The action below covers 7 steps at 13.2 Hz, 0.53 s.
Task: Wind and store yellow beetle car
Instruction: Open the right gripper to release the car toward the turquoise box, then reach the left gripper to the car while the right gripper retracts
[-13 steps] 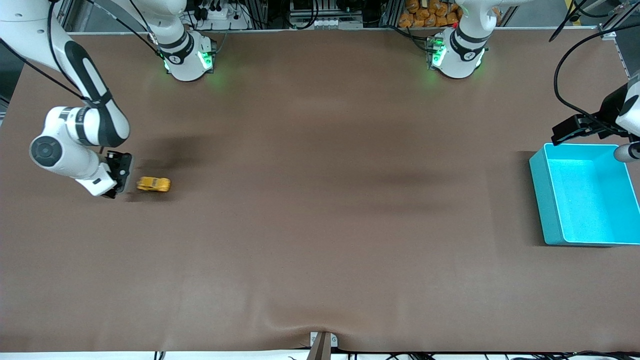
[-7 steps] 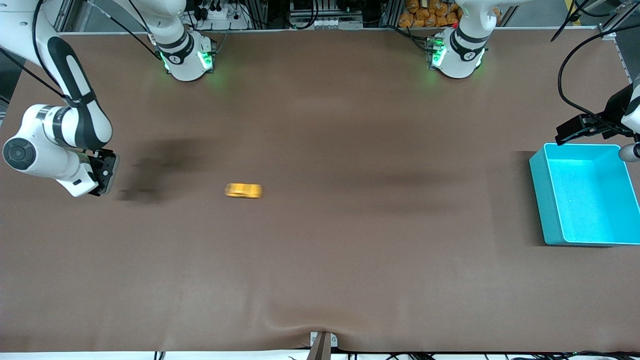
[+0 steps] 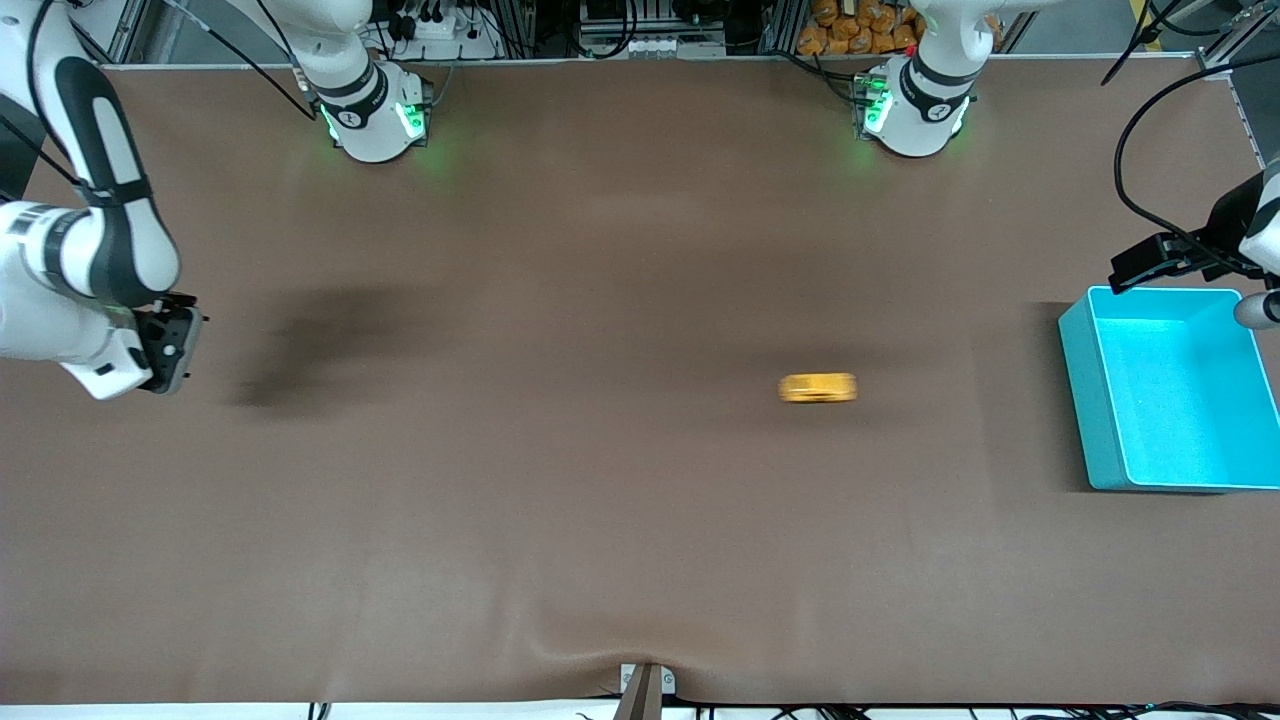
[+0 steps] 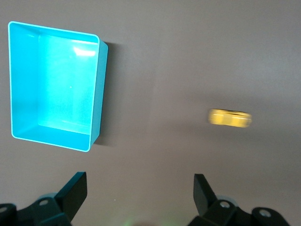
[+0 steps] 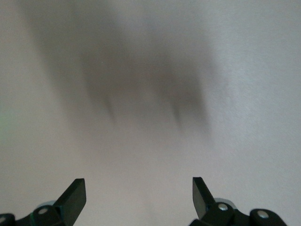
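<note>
The yellow beetle car [image 3: 818, 388] is a blurred streak on the brown table, between the table's middle and the teal bin [image 3: 1075, 400] at the left arm's end. It also shows in the left wrist view [image 4: 229, 117], apart from the bin [image 4: 96, 89]. My left gripper [image 4: 139, 190] is open and empty, up by the bin's edge farther from the front camera [image 3: 1150, 262]. My right gripper [image 5: 139, 195] is open and empty, up over bare table at the right arm's end [image 3: 165, 345].
The brown mat [image 3: 600, 520] covers the whole table, with a wrinkle at its edge nearest the front camera. The two arm bases [image 3: 375, 120] [image 3: 910, 115] stand along the table's edge farthest from that camera. A black cable [image 3: 1125, 160] hangs over the left arm's end.
The car has run across the table from beside my right gripper toward the teal bin. My right arm has drawn back toward its end of the table. The left arm has barely moved.
</note>
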Tool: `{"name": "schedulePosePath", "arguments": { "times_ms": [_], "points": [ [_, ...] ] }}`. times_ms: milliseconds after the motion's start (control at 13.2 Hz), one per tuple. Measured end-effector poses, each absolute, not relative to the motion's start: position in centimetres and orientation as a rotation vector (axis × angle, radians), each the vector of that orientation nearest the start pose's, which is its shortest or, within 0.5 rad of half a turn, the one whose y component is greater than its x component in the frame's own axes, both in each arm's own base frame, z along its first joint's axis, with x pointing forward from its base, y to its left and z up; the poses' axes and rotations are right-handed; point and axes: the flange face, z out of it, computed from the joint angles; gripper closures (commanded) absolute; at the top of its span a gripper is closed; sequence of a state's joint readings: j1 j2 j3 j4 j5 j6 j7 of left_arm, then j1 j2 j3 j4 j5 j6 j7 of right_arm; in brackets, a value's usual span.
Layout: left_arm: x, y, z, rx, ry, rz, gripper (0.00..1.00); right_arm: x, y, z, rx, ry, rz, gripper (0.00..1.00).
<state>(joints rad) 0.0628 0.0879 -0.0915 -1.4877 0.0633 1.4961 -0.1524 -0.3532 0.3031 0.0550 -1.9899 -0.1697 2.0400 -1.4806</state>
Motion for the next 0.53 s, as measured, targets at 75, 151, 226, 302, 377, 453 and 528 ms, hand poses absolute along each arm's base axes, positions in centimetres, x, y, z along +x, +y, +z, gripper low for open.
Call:
{"name": "schedulePosePath", "arguments": {
  "times_ms": [75, 151, 226, 302, 377, 453, 528],
  "points": [
    [57.5, -0.6, 60.4, -3.071, -0.195, 0.124, 0.0, 55.2, -18.1, 30.7, -2.414, -1.782, 0.388, 0.0],
    [57.8, -0.4, 59.9, -3.07, -0.201, 0.138, 0.0, 55.6, -18.3, 31.9, -2.421, -1.774, 0.387, 0.0],
    [58.1, 0.1, 59.2, -3.069, -0.211, 0.149, 0.0, 56.1, -18.5, 33.0, -2.429, -1.763, 0.374, 0.0],
    [58.5, 0.7, 58.6, -3.07, -0.227, 0.151, 0.0, 56.6, -18.6, 34.1, -2.438, -1.746, 0.351, 0.0],
    [59.0, 1.4, 58.1, -3.07, -0.242, 0.146, 0.0, 57.1, -18.6, 35.3, -2.445, -1.732, 0.333, 0.0],
    [59.3, 1.8, 57.6, -3.071, -0.252, 0.144, 0.0, 57.6, -18.7, 36.6, -2.457, -1.718, 0.313, 0.0],
    [59.7, 2.0, 57.1, -3.072, -0.257, 0.139, 0.0, 58.3, -18.8, 38.4, -2.476, -1.702, 0.291, 0.0]
  ]
}}
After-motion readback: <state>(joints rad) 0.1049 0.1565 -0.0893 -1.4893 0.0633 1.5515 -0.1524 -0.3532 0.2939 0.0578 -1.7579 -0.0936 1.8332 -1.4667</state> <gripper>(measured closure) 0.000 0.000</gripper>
